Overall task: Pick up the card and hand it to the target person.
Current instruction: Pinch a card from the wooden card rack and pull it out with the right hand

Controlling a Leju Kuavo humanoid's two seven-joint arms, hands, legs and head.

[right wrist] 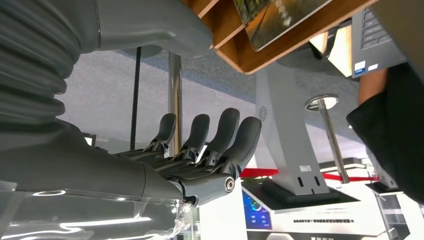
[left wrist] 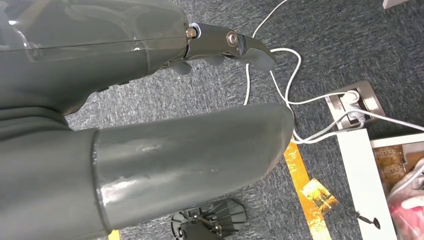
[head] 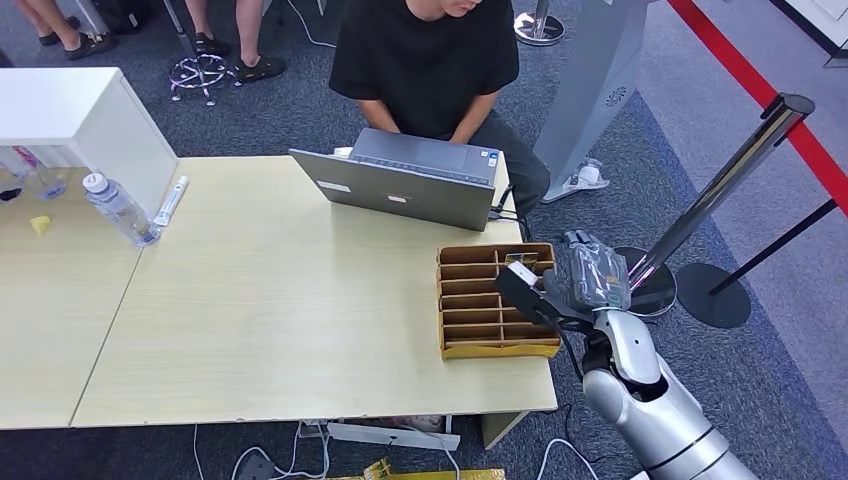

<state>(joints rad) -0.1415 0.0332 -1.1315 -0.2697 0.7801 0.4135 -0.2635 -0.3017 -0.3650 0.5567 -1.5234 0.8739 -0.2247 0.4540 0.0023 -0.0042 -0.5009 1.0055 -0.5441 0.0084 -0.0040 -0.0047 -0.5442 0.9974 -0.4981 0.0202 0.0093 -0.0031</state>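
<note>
Reach is the question at this moment, and it is settled by which hand is nearer the card. The right hand [head: 560, 290] is seen in the head view at the right end of the surface [head: 280, 320], raised beside the slotted wooden box [head: 497, 300] that sits on the near right corner. The card [head: 521, 260] is taken to be the small pale piece standing in one of the far slots of that box, on the side toward the seated person [head: 430, 70]; it is small in that view and its face cannot be read. In the right wrist view a printed card [right wrist: 280, 17] is seen leaning in a wooden slot, across from the fingers [right wrist: 220, 137], which are held straight, side by side and spread away from the thumb, with nothing between them. The card thus lies to the left of the fingers, on the thumb's side and inward over the box, its long edge apparently running along the slot. The left hand [left wrist: 150, 150] is seen from its wrist camera hanging over the carpet and cables, well apart from the box, with nothing held; whether its fingers are curled cannot be told. The coming move is judged to belong to the right hand: a short advance over the box rim, then a pinch across the card's thin faces. The laptop [head: 410, 185] stands between the box and the person.
</note>
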